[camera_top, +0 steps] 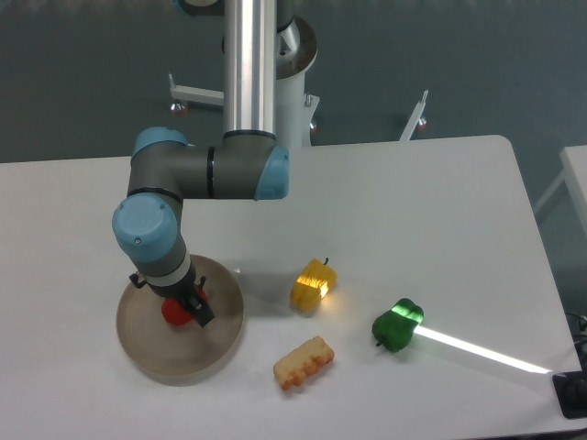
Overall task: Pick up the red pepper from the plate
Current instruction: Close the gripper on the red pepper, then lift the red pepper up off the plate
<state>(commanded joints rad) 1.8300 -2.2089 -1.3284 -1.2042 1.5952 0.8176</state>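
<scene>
Sat at about 8 o'clock on the white counter (413, 211): round beige-tan plate (174, 353). Lay on the plate, near its middle: red pepper (174, 312), mostly hidden beneath the arm's wrist, only a small red patch visible. Came down from 12 o'clock over the plate: UR5e arm (197, 174), grey with light blue joint caps, its wrist directly above the pepper. Reached down at the pepper: fingers (183, 305), one dark fingertip visible on the pepper's 3 o'clock side, the other concealed behind the wrist. Could not tell how wide the fingers stood, nor whether closed on the pepper.

Rested near the middle of the counter, at 3 o'clock from the plate and apart from it: yellow pepper (313, 284). Lay at 6 o'clock from the yellow pepper, just off the plate's rim at 4 o'clock: ridged orange-yellow food piece (304, 362). Sat further toward 4 o'clock: green pepper (397, 324), a bright streak of light running from it toward the counter's edge.
</scene>
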